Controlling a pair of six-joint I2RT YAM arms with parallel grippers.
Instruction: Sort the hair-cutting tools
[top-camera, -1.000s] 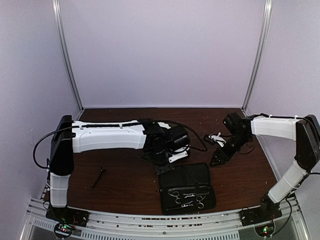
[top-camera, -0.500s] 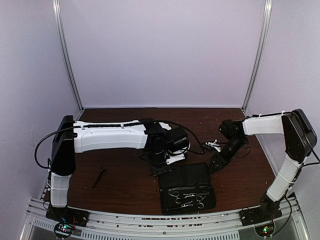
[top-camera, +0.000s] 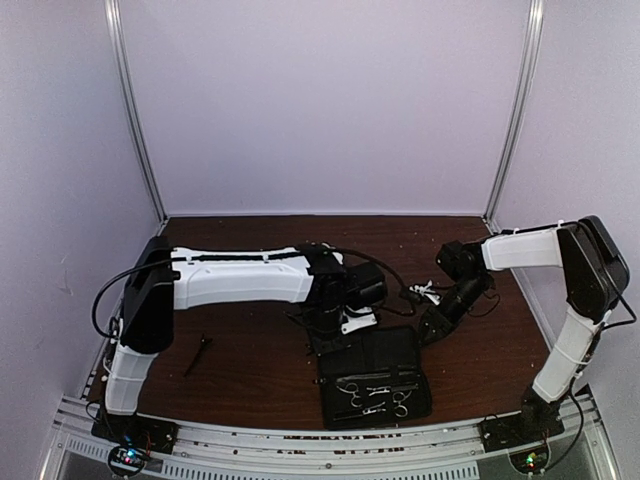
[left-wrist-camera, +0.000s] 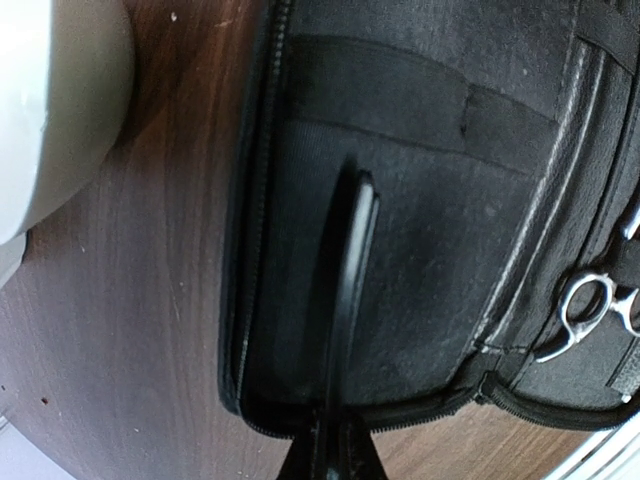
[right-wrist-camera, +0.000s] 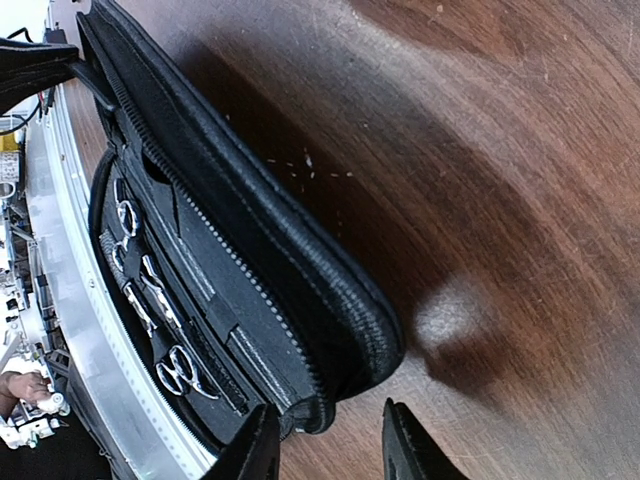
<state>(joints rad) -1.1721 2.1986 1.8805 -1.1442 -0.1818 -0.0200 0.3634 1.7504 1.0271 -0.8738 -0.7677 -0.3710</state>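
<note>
I've moved right pincer (right-wrist-camera: 325, 445), jaws apart, astride corner of black rectangular zip case (right-wrist-camera: 250, 270) to brace it; left pincer (left-wrist-camera: 332, 455) grips thin black clip (left-wrist-camera: 350, 270) above.

Left gripper (left-wrist-camera: 335, 455) pinched closed, right gripper (right-wrist-camera: 330, 440) spread apart.

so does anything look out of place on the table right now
one black clip lies alone on the table, well left of the open case, apart from the scissors tucked in its near half. the left end effector holds the other clip over the case. nothing looks spilled or damaged
</note>
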